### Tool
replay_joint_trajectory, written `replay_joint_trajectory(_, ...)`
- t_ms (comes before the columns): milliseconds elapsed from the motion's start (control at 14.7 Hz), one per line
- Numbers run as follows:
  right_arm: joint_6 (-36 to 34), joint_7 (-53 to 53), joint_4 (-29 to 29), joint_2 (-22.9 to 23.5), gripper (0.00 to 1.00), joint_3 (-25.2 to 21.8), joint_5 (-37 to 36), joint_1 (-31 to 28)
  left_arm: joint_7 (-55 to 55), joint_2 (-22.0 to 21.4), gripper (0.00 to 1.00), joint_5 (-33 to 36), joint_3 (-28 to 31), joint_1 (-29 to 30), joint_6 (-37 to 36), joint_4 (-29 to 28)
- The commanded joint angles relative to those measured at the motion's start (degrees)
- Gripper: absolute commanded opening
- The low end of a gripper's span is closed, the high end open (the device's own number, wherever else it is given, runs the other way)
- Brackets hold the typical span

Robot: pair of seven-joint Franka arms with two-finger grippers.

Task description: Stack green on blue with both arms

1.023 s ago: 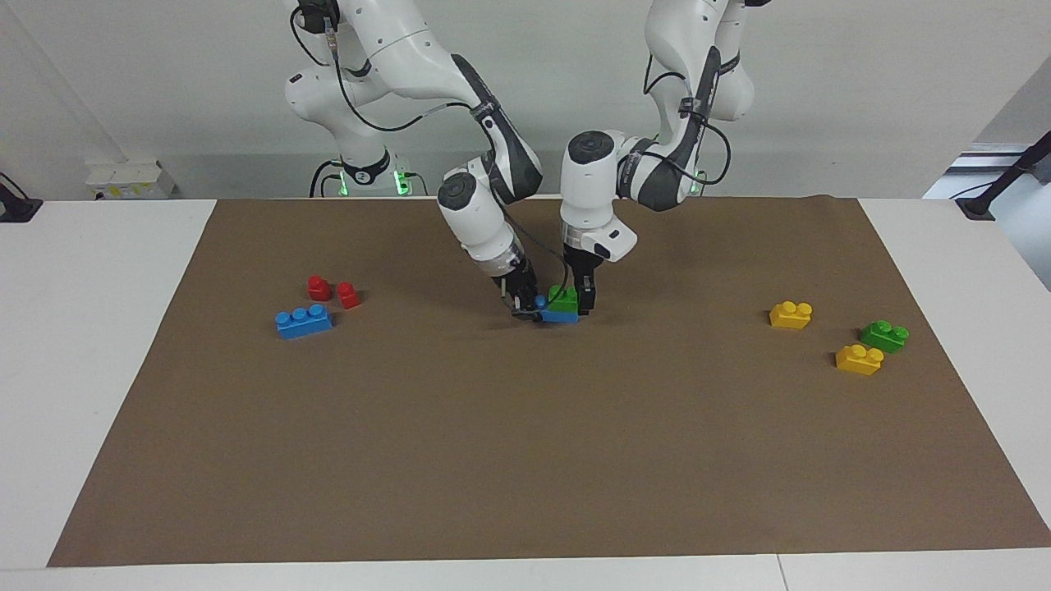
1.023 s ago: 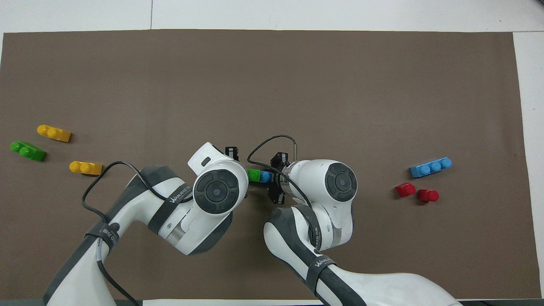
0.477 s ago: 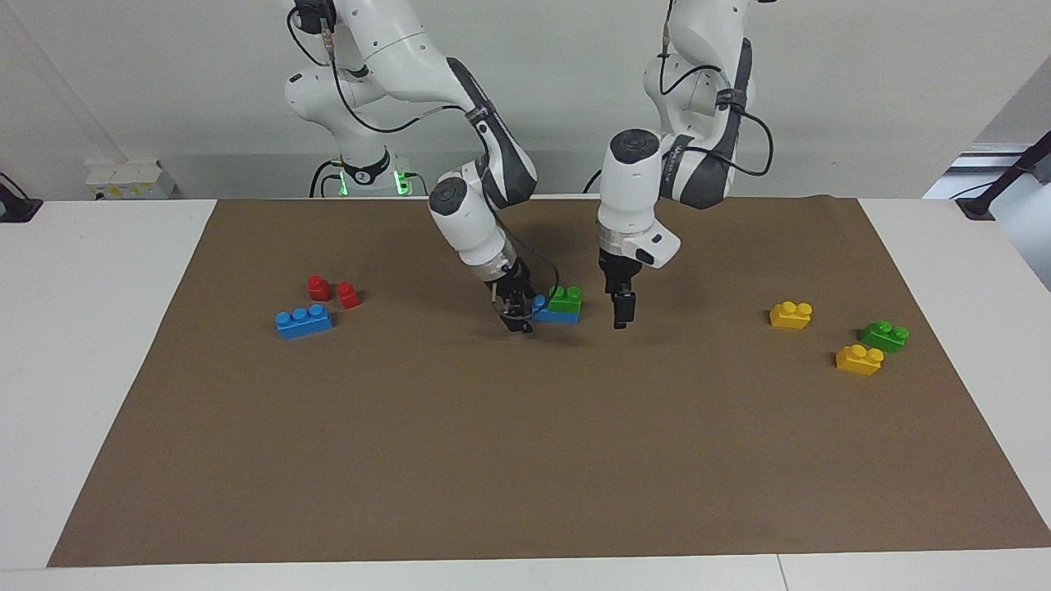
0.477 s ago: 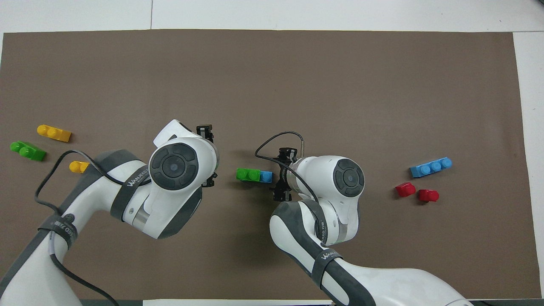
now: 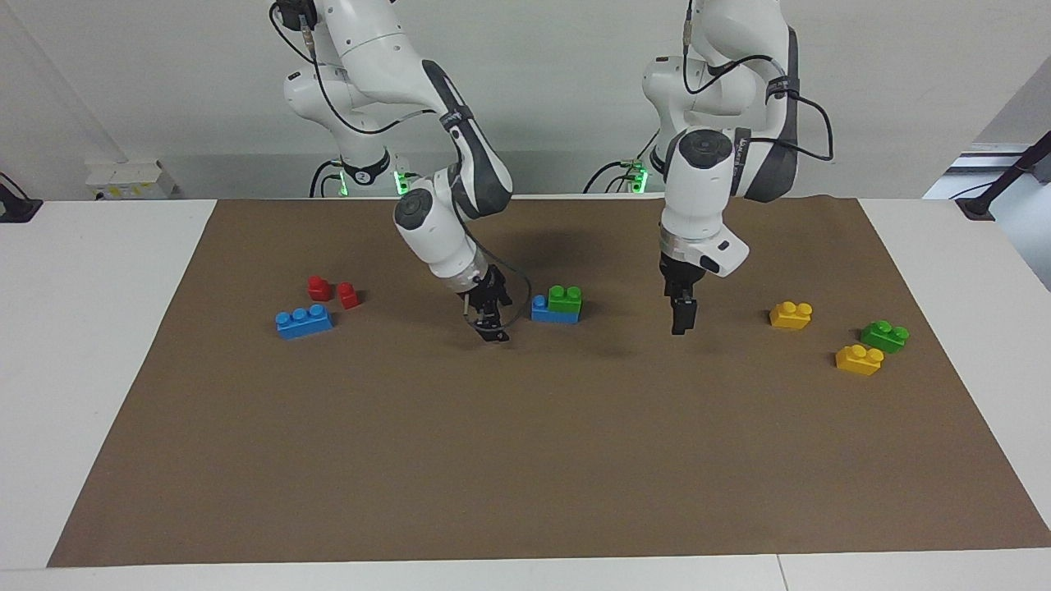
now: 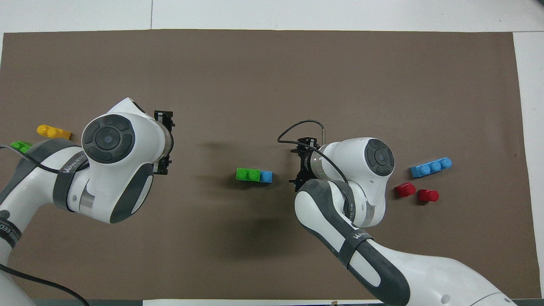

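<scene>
step in hand: the green brick (image 5: 565,299) sits pressed on the blue brick (image 5: 542,310), covering the studs toward the left arm's end; one blue stud shows bare. By how things lie, the stacking looks done and both arms stand clear of the stack.
stack place: mid-mat on the brown surface (image 5: 525,460), resting on it and touched by nothing.
left hand: (image 5: 681,316) released, fingers apart, empty, hanging high over bare mat. In the facing view the stack lies at its nine o'clock, well apart.
right hand: (image 5: 489,322) released too, holding nothing, tilted low over the mat. The stack lies near, at about its two o'clock in the facing view.
next move: judged, little is left; the arms need only lift away without brushing the stack. A second pair is there if wanted: spare blue brick (image 5: 304,321) at the right arm's end, spare green brick (image 5: 884,336) at the left arm's end.
</scene>
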Motion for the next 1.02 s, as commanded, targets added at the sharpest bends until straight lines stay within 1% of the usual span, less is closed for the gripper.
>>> replay_joint_trajectory(0, -5.6, -9.4, -0.5, -3.6, 1.0, 0.3, 1.7, -4.8, 9.9, -0.5, 1.0, 0.9, -0.4, 2.3, -3.6, 1.4)
replay_joint_trajectory(136, -9.2, -17.0, 0.0, -5.3, 1.0, 0.1, 1.0, -6.9, 18.0, -0.5, 1.0, 0.9, -0.3, 4.0, -5.0, 2.4)
replay_joint_trajectory(341, -14.8, -30.2, 0.4, -7.9, 1.0, 0.0, -0.1, -11.8, 31.0, -0.5, 1.0, 0.9, -0.3, 7.4, -7.0, 3.8)
replay_joint_trajectory(477, -19.5, -37.7, 1.7, -9.3, 1.0, -0.2, -2.2, -14.4, 39.5, -0.5, 1.0, 0.9, -0.3, 9.4, -8.4, 4.9)
replay_joint_trajectory(614, -27.3, -41.5, 5.8, -9.4, 1.0, -0.1, -7.0, -19.0, 46.9, -0.5, 1.0, 0.9, -0.3, 11.3, -9.7, 5.7)
replay_joint_trajectory(750, -35.8, -46.3, 10.6, -9.3, 1.0, 0.0, -12.5, -21.9, 54.2, -0.4, 1.0, 0.9, -0.2, 12.4, -10.4, 6.4)
replay_joint_trajectory(818, -39.0, -49.4, 12.7, -9.4, 1.0, 0.0, -14.9, -23.0, 58.8, -0.3, 1.0, 0.8, -0.1, 12.5, -11.1, 7.1)
replay_joint_trajectory(955, -43.9, -55.8, 15.6, -9.6, 1.0, -0.1, -17.4, -25.1, 67.3, 0.1, 1.0, 0.8, 0.0, 13.3, -13.2, 8.6)
